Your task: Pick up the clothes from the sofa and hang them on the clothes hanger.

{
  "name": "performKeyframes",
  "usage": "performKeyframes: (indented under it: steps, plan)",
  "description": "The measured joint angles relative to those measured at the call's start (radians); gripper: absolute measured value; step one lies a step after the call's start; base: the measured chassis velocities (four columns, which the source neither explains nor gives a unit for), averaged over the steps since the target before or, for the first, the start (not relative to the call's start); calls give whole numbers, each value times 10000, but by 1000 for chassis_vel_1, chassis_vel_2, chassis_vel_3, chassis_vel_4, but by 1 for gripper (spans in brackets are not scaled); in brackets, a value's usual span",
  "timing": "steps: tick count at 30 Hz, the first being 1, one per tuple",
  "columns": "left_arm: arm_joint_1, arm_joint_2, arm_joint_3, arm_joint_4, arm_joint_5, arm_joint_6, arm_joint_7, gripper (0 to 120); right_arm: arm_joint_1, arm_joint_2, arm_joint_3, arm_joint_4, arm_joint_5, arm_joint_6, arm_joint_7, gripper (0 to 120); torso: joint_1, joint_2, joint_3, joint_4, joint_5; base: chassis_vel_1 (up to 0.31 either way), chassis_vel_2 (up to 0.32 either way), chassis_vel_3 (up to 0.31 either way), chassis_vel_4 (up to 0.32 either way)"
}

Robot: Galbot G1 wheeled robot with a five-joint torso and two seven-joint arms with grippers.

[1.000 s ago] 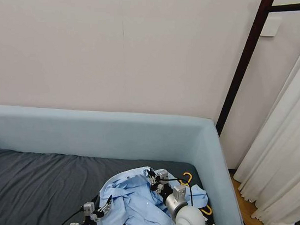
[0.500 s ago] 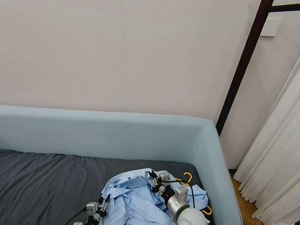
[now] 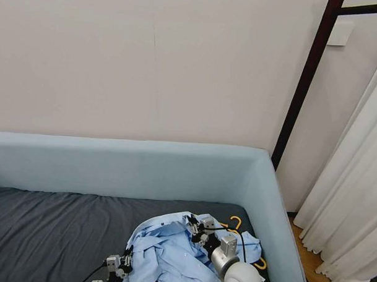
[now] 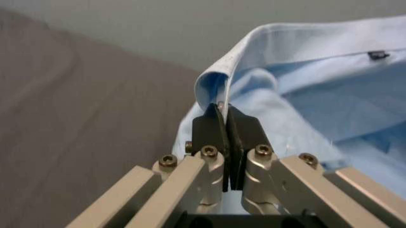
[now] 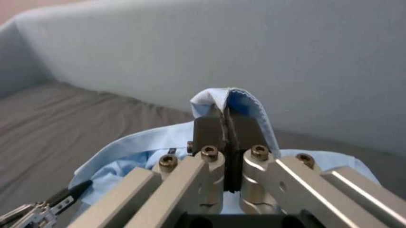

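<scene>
A light blue shirt (image 3: 172,252) lies bunched on the dark grey sofa seat (image 3: 49,235) near its right end. My left gripper (image 3: 125,261) is shut on the shirt's left edge; in the left wrist view the pads (image 4: 209,130) pinch a fold of the blue shirt (image 4: 304,95). My right gripper (image 3: 193,221) is shut on the shirt's upper right part, with a fold of the blue shirt (image 5: 244,102) pinched between its pads (image 5: 208,130). An orange hanger hook (image 3: 236,222) pokes out from under the shirt on the right.
The pale blue sofa back (image 3: 125,166) and right armrest (image 3: 269,212) wall in the seat. A dark vertical post (image 3: 305,77) stands behind the armrest. White curtains (image 3: 354,196) hang at the right. The seat to the left lies bare.
The left gripper has closed on the shirt's edge. The right gripper and the shirt bundle have barely moved.
</scene>
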Motion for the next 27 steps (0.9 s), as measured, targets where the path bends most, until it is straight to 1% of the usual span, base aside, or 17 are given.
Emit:
performKeyframes:
  steps: [2, 3, 5, 6, 7, 8, 10, 12, 13, 16, 17, 18, 19, 22, 23, 25, 27]
  plan:
    - [196, 183, -154, -685, 84, -212, -34, 0, 41, -87, 181, 245, 142, 163, -193, 0, 1, 0, 0, 0, 0, 0, 0, 0, 0]
    - [196, 183, -154, -685, 84, -212, -34, 0, 41, -87, 181, 245, 142, 163, -193, 0, 1, 0, 0, 0, 0, 0, 0, 0, 0]
    - [347, 507, -302, -1539, 115, -349, -79, 0, 128, -238, 378, 519, 304, 345, -488, 0, 0, 0, 0, 1, -2, 0, 0, 0, 0]
    - [397, 928, -428, -2337, 88, -397, -186, 0, 249, -439, 560, 807, 507, 537, -850, 0, 0, 0, 0, 0, 1, 0, 0, 0, 0]
    - [380, 1252, -505, -2842, 15, -419, -269, 0, 358, -617, 694, 996, 685, 675, -1153, 0, 0, -1, 0, 1, 0, 0, 0, 0, 0]
    - [380, 1252, -505, -2842, 15, -419, -269, 0, 358, -617, 694, 996, 685, 675, -1153, 0, 0, -1, 0, 1, 0, 0, 0, 0, 0]
    - [125, 2103, -628, -3706, -203, -482, -420, 0, 572, -967, 1009, 1378, 1103, 934, -1827, 0, 0, 0, 0, 0, 3, 0, 0, 0, 0]
    - [-236, 2857, -709, -4335, -505, -468, -615, 0, 775, -1369, 1408, 1799, 1669, 1120, -2512, 0, 1, -1, 0, 0, 1, 0, 0, 0, 0]
    - [-236, 2857, -709, -4335, -505, -468, -615, 0, 775, -1369, 1408, 1799, 1669, 1120, -2512, 0, 1, -1, 0, 0, 1, 0, 0, 0, 0]
    - [-931, 4002, -856, -5221, -1255, -216, -924, 0, 1104, -2110, 2211, 2521, 2591, 1296, -3288, 0, 1, 0, 0, -2, 3, 0, 0, 0, 0]
    - [-1113, 4230, -897, -5402, -1435, -151, -972, 0, 1214, -2341, 2453, 2738, 2864, 1302, -3363, 0, 1, -1, 0, -3, 5, 0, 0, 0, 0]
    - [-1113, 4230, -897, -5402, -1435, -151, -972, 0, 1214, -2341, 2453, 2738, 2864, 1302, -3363, 0, 1, -1, 0, -3, 5, 0, 0, 0, 0]
    - [-1319, 4501, -927, -5599, -1638, -65, -1007, 0, 1359, -2576, 2682, 2965, 3150, 1296, -3365, 0, 0, -1, 1, -1, -2, 0, 0, 0, 0]
    - [-1991, 5323, -1108, -6128, -2288, 195, -1143, 0, 2053, -3314, 3250, 3612, 3938, 1121, -3147, 0, 1, 0, 0, -3, 6, 0, 0, 0, 0]
    - [-1991, 5323, -1108, -6128, -2288, 195, -1143, 0, 2053, -3314, 3250, 3612, 3938, 1121, -3147, 0, 1, 0, 0, -3, 6, 0, 0, 0, 0]
    - [-2392, 5787, -1213, -6372, -2633, 342, -1206, 0, 2509, -3692, 3384, 3857, 4128, 877, -2876, 0, 1, -1, 0, 0, -4, 0, 0, 0, 0]
    - [-2813, 6258, -1412, -6570, -2939, 494, -1278, 0, 2981, -4065, 3419, 4030, 4175, 575, -2491, 0, 0, 0, 0, 0, 6, 0, 0, 0, 0]
